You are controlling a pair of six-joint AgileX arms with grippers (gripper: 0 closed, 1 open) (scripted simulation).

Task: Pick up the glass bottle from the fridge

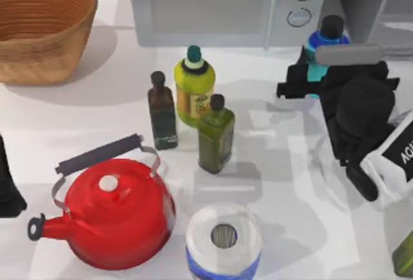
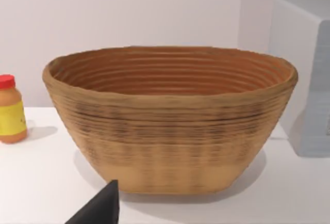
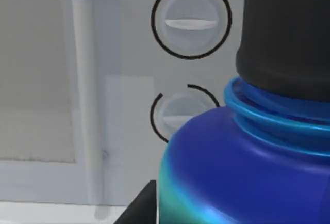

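Note:
The glass bottle (image 1: 326, 40), teal-blue with a dark round cap, stands in front of the microwave's knobs, just left of the grey fridge (image 1: 381, 2) at the back right. My right gripper (image 1: 313, 81) reaches in from the right and is shut on the bottle's teal body, with a black finger (image 1: 293, 85) on its left side. The right wrist view has the glass bottle (image 3: 242, 172) very close, with the cap at the upper right and two round knobs behind it. My left gripper (image 1: 8, 186) is parked at the table's left edge.
A light-grey microwave (image 1: 213, 2) is at the back centre and a wicker basket (image 1: 39, 25) at the back left. Mid-table are a yellow-green bottle (image 1: 193, 86), a dark bottle (image 1: 162, 112) and an olive square bottle (image 1: 215, 135). A red kettle (image 1: 116, 215) and a paper roll (image 1: 224, 241) sit in front.

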